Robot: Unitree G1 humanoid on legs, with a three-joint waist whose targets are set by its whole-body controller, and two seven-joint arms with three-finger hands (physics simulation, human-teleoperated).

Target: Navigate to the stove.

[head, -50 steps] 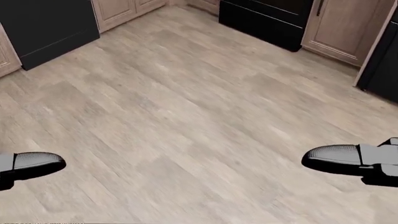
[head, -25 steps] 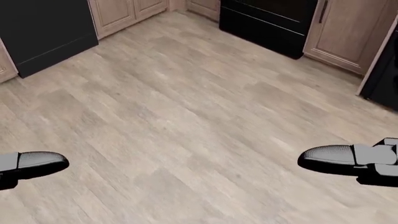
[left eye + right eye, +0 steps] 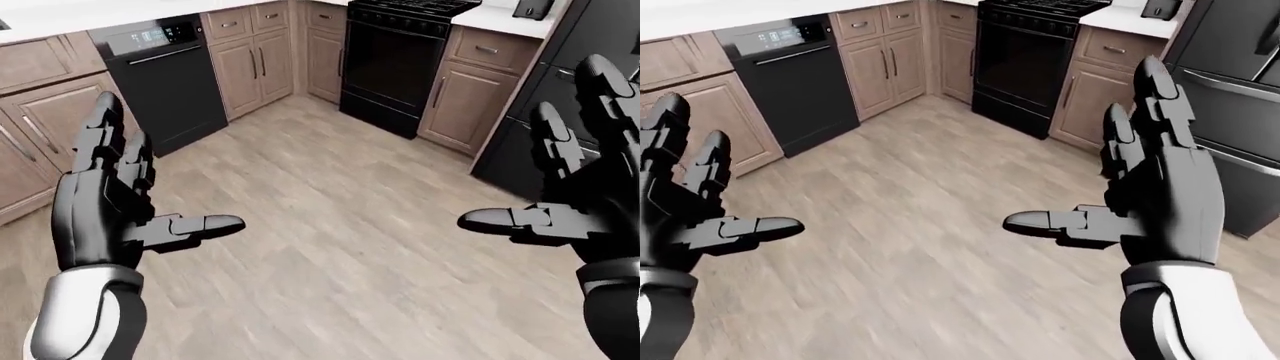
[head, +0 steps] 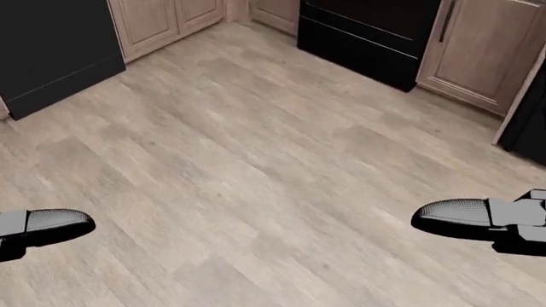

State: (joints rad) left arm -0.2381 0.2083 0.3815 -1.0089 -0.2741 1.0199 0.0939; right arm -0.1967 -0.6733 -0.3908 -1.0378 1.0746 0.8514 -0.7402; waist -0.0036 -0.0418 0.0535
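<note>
The black stove [image 3: 398, 56] stands at the top of the left-eye view, right of centre, set into the corner run of wood cabinets; burners show on its top. Its lower part shows at the top of the head view [image 4: 367, 35]. Wood floor lies between me and it. My left hand [image 3: 135, 191] is raised at the left, fingers spread, empty. My right hand [image 3: 1140, 176] is raised at the right, fingers spread, empty. Only their thumbs show in the head view.
A black dishwasher [image 3: 165, 75] sits in the cabinets at the left. A dark fridge [image 3: 1240, 97] stands at the right edge. Wood cabinets [image 3: 252, 64] fill the corner between dishwasher and stove. A light countertop [image 3: 505, 19] lies right of the stove.
The whole head view has shifted: the dishwasher slid left and the stove's base sits a little lower and larger, so the camera has moved toward the stove. Both hands hold their pose.
</note>
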